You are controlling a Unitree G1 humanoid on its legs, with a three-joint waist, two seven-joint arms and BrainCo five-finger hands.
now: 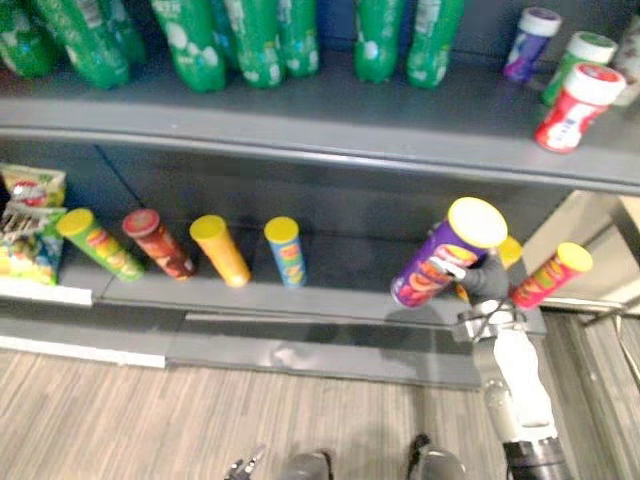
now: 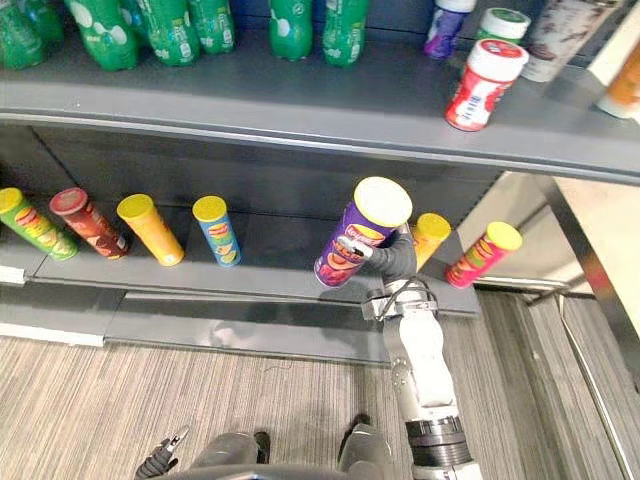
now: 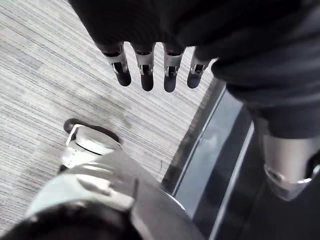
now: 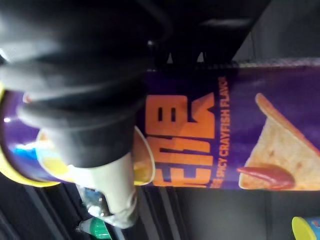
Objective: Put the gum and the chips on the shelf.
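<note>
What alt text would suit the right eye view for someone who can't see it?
The right robot hand grips a tilted purple chips can with a yellow lid at the front of the lower shelf. Other chip cans sit along that shelf; green bottles line the upper shelf.

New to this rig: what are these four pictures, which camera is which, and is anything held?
A humanoid robot faces a store shelf. Two pictures come from its head camera, looking down; the other two come from cameras on its wrists. The upper shelf carries green bottles and small capped tubs; the lower shelf holds a row of chip cans. The right hand is curled round a purple chip can with a yellow lid, tilted over the lower shelf's front. The left hand hangs low above the floor, fingers relaxed, holding nothing.
</note>
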